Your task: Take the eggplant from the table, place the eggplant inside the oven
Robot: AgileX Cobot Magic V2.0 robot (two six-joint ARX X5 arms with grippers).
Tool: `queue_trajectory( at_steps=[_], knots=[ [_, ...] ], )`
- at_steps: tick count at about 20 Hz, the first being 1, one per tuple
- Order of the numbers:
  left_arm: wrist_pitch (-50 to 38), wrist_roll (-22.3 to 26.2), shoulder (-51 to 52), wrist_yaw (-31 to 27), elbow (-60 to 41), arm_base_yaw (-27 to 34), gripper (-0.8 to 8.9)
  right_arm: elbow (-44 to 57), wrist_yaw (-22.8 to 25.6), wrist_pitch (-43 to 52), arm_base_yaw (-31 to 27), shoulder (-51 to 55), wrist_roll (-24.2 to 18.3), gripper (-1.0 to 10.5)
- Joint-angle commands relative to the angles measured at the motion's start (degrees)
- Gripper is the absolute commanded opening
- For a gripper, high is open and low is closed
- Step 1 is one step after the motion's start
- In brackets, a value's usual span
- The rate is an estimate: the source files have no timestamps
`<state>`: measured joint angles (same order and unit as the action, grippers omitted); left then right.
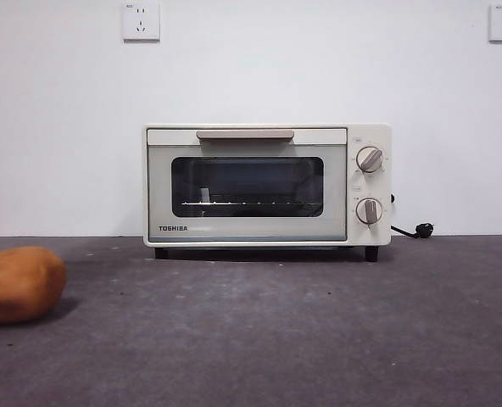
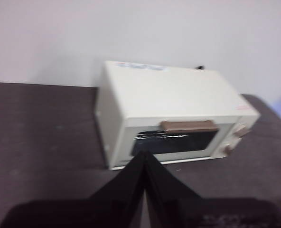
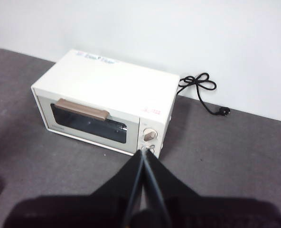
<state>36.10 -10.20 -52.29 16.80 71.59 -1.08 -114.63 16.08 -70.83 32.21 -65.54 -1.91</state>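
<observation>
The table (image 1: pixel 259 339) carries the oven (image 1: pixel 266 185), door closed, against the wall — a potato (image 1: pixel 20 283) lies well apart. The left gripper (image 2: pixel 144 159) and right gripper (image 3: pixel 144 156) hang above, both clenched, empty. The eggplant is out of sight.

Worktop (image 1: pixel 319 339): dark grey, matt, felt-like cloth with fine speckling. Oven (image 1: pixel 247 136): cream-white casing, smooth with a soft sheen; door window (image 1: pixel 247 186) of dark glossy glass, thin metal wire rack behind it; handle (image 1: pixel 244 134) beige, satin. Potato (image 1: pixel 20 284): orange-brown, dull, slightly rough skin. My left gripper (image 2: pixel 144 164) and right gripper (image 3: pixel 144 159): black, matt, plastic-looking. Wall (image 1: pixel 64 127): white, matt, smooth.
</observation>
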Motion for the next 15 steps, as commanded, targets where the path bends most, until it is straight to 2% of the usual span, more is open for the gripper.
queue_trajectory(
  at_steps=[1,10,15],
  knots=[
    [2.1,4.2,1.9,-3.2,0.2,-0.1,-0.07,0.0,0.1,0.6,0.0,0.0,2.6,0.0],
    [6.5,9.5,6.1,-13.9,0.2,-0.1,-0.07,0.0,4.1,0.5,0.0,0.0,5.4,0.0],
    [6.7,9.7,6.8,-13.8,0.2,-0.1,-0.07,0.0,4.1,-0.1,0.0,0.0,5.4,0.0]
  ],
)
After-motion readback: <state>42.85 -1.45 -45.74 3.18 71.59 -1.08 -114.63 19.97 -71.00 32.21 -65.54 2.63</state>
